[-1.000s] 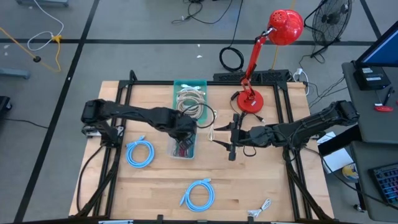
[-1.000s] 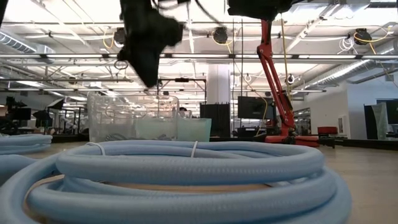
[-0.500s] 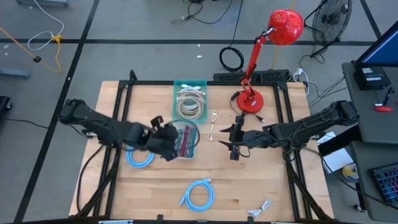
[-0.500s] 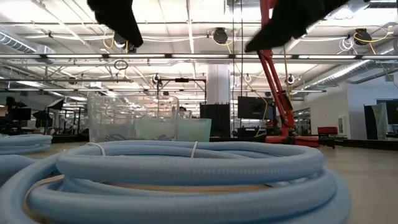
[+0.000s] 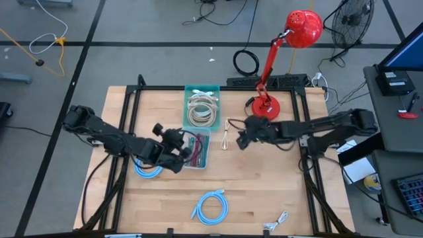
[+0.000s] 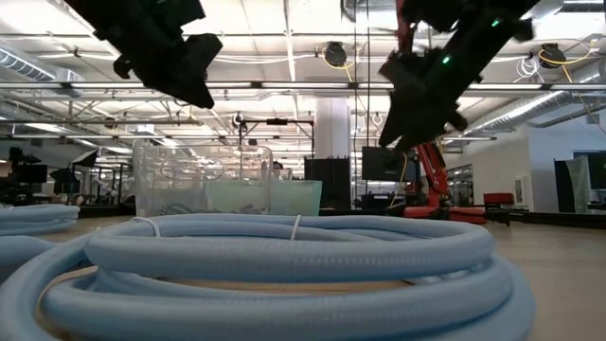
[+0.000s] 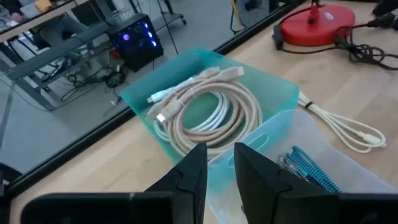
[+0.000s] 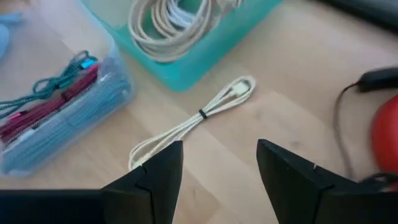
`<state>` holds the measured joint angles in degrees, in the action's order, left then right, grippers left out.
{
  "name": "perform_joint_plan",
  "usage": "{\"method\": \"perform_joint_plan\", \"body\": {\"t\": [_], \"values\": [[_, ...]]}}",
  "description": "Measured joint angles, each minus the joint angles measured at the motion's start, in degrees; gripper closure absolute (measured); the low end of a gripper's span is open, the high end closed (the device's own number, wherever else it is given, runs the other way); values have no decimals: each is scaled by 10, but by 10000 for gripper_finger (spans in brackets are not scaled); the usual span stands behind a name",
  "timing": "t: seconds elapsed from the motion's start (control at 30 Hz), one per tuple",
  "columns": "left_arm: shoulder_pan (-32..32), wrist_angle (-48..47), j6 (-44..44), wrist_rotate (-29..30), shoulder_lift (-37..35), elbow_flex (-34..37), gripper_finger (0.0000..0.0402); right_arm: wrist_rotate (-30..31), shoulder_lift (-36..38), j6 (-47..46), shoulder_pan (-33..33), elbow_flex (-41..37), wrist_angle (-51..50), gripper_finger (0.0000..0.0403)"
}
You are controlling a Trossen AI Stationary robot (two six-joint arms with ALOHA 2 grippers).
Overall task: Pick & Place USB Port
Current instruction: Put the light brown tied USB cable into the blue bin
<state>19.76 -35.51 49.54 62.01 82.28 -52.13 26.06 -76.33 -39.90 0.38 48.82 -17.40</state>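
A thin white USB cable (image 8: 200, 114), bundled with a dark tie, lies flat on the wooden table (image 5: 264, 198) between the teal bin (image 5: 201, 89) and the red lamp's base (image 5: 264, 108); it also shows in the high view (image 5: 227, 132). My right gripper (image 8: 219, 167) hovers open just to the cable's right (image 5: 240, 139), touching nothing. My left gripper (image 7: 221, 169) floats at the left side of the clear bin (image 5: 196, 149), slanting toward the far edge, its fingers a narrow gap apart with nothing between them. The clear bin holds red and teal braided cables (image 8: 56, 93).
The teal bin holds coiled beige cables (image 7: 205, 112). Two blue cable coils lie on the table, one at the left (image 5: 149, 165) and one near the front (image 5: 211, 205). A small white cable (image 5: 277, 221) sits at the front right. The red lamp (image 5: 301, 30) stands at the back.
My left gripper has drawn back from over the clear bin toward the table's left edge and tipped up from pointing down to a shallow slant. My right gripper has moved toward the far edge and down, closer to the white cable, rolling as it went.
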Motion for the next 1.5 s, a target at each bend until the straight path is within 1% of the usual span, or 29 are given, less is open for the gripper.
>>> {"method": "perform_joint_plan", "body": {"t": [0.23, 0.37, 0.47, 0.67, 0.8, 1.07, 1.17, 1.23, 1.3, 1.4, 1.5], "values": [[18, -2, -4, 0, 0, 3, 316, -164, -90, -5, -89, 1, 131, 206], [33, -2, -9, 5, 0, 3, 316, -217, -137, -16, -119, 11, 100, 206], [45, -2, -10, 15, 0, 3, 316, -232, -161, -16, -126, 23, 90, 206], [58, -2, -13, 39, 0, 3, 316, -231, -183, 4, -123, 67, 97, 206], [60, -2, -12, 41, 0, 3, 316, -230, -190, 17, -123, 86, 95, 206], [60, 2, -10, 41, 0, 3, 316, -231, -206, 18, -135, 89, 86, 206], [61, 5, -11, 40, 0, 3, 316, -230, -221, 18, -139, 90, 106, 206], [63, 11, -13, 40, 0, 3, 316, -230, -228, 18, -142, 88, 97, 206], [66, 13, -16, 40, 0, 2, 316, -231, -246, 17, -143, 90, 125, 206], [70, 15, -18, 41, 0, 2, 316, -237, -268, 17, -143, 88, 132, 206], [71, 15, -18, 40, 0, 2, 316, -244, -286, 18, -144, 89, 159, 206]]}}
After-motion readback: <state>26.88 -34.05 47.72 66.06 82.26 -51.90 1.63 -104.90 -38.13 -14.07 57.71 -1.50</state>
